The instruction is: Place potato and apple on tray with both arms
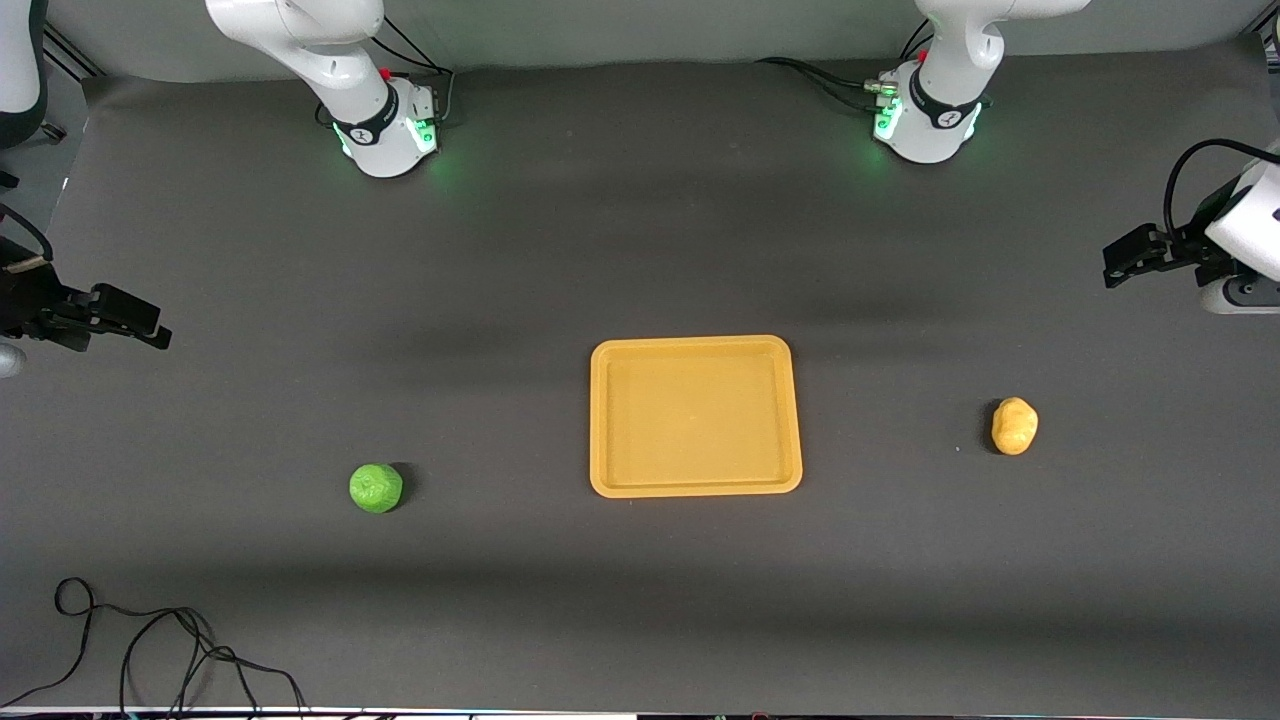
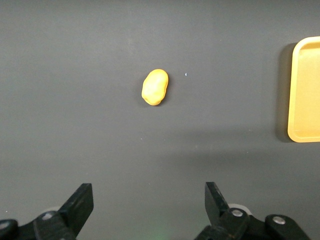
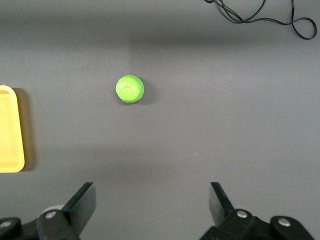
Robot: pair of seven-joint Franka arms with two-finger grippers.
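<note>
The yellow-orange tray (image 1: 695, 415) lies mid-table and holds nothing. The green apple (image 1: 376, 488) sits on the mat toward the right arm's end. The lumpy yellow-orange potato (image 1: 1014, 425) sits toward the left arm's end. My right gripper (image 1: 150, 322) is open and empty over the bare mat at its end of the table. Its wrist view shows the gripper (image 3: 152, 192), the apple (image 3: 130, 89) and a tray edge (image 3: 10, 130). My left gripper (image 1: 1112, 262) is open and empty over the mat at its end. Its wrist view shows the gripper (image 2: 149, 192), the potato (image 2: 154, 87) and the tray (image 2: 305, 90).
A loose black cable (image 1: 150, 640) lies on the mat near the front edge at the right arm's end, and it also shows in the right wrist view (image 3: 260, 15). Both arm bases (image 1: 390, 130) (image 1: 925, 120) stand at the table's back edge.
</note>
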